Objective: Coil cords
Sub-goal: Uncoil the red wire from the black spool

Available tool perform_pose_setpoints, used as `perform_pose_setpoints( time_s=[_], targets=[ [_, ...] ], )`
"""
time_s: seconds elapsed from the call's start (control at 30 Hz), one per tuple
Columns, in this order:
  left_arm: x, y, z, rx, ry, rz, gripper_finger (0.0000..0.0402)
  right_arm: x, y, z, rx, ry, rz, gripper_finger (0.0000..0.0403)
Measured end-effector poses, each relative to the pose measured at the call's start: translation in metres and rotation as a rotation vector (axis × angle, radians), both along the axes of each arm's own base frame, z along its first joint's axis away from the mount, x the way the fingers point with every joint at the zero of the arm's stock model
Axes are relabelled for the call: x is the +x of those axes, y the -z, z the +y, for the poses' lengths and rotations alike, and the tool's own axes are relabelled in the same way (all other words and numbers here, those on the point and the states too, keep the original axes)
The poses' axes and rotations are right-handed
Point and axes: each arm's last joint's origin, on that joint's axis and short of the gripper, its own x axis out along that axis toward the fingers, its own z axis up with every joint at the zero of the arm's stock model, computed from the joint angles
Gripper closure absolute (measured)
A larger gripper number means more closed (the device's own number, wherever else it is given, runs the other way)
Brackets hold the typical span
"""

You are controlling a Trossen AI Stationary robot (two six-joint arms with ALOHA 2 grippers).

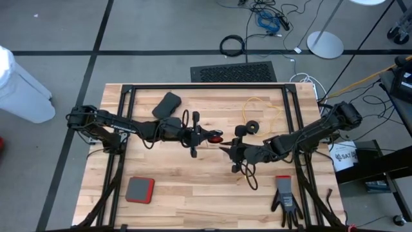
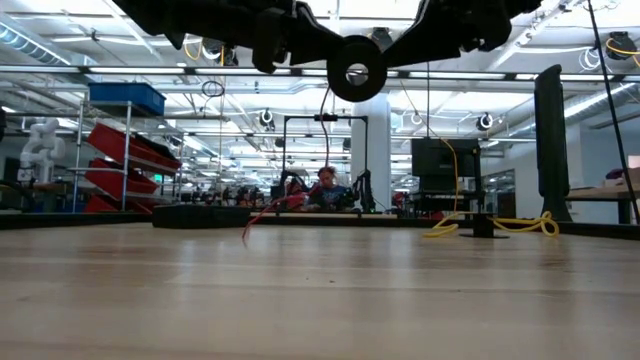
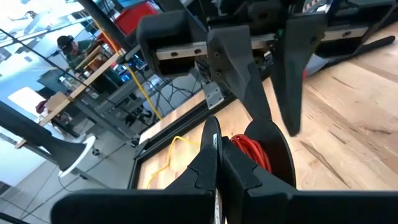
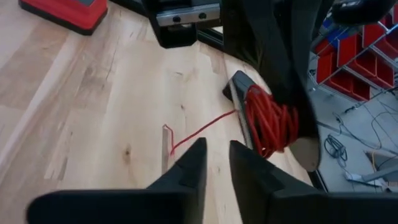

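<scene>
The left gripper (image 1: 207, 136) is clamped on a red-wound reel (image 4: 270, 121), the right gripper (image 1: 225, 149), slightly parted and empty, just beside it; keep the trailing cord (image 4: 202, 129) taut while winding

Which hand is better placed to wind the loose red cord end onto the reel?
Right, probably. The left hand grips the reel; the right hand is open, empty, and close beside the reel.

We count two dark grippers, left (image 1: 205, 136) and right (image 1: 226, 151), and two thin cords: one red, wound on a black reel (image 4: 271, 122), one yellow, loose (image 1: 257, 107). Also one small black reel (image 1: 252, 127), one red-and-grey flat pad (image 1: 140, 189), one grey-black glove (image 1: 285, 201), one black flat case (image 1: 167, 104).
</scene>
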Motion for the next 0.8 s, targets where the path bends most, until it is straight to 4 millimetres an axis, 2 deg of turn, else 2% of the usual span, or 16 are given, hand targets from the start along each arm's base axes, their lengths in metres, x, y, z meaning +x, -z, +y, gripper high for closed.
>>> perform_pose_setpoints(
  time_s=[0.13, 0.2, 0.5, 0.8],
  targets=[
    [0.0, 0.0, 0.0, 0.0, 0.0, 0.0, 0.0394, 0.0004, -0.0001, -0.0011, -0.001, 0.004, -0.001, 0.0394],
    [-0.0001, 0.0004, 0.0, 0.0, 0.0, 0.004, 0.0394, 0.0004, -0.0001, -0.0014, -0.004, 0.007, -0.001, 0.0399],
    [-0.0008, 0.0043, 0.0006, 0.03, -0.017, 0.046, 0.0394, -0.0057, 0.0083, -0.0055, -0.009, 0.116, 0.063, 0.0363],
    [-0.0008, 0.0043, 0.0004, 0.028, -0.009, 0.046, 0.0394, -0.0049, 0.0085, -0.0088, 0.002, 0.135, 0.06, 0.0328]
  ],
)
